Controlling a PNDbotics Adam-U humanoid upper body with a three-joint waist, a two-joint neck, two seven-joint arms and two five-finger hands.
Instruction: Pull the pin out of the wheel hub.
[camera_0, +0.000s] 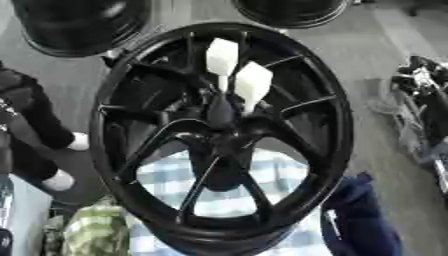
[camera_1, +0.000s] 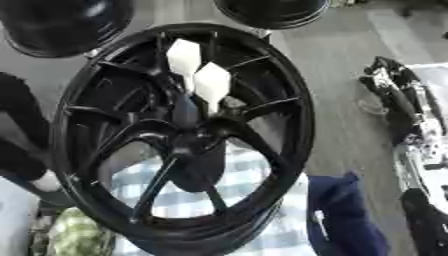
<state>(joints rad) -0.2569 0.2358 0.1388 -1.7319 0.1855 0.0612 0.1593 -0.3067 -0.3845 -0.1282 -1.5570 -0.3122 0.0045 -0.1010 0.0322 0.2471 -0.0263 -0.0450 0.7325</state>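
The hub sits amid the spokes of the wheel (camera_0: 328, 107), dark against them; two white tips (camera_0: 252, 82) stand above the hub (camera_0: 229, 142), where the pin likely sits.

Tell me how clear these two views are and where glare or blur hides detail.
Left eye view: soft all over; the wheel hub is a dark mass against the spokes, and the white pieces above it are blown out. Right eye view: equally soft; the robot arm at the right edge is smeared, its hand blurred but discernible.
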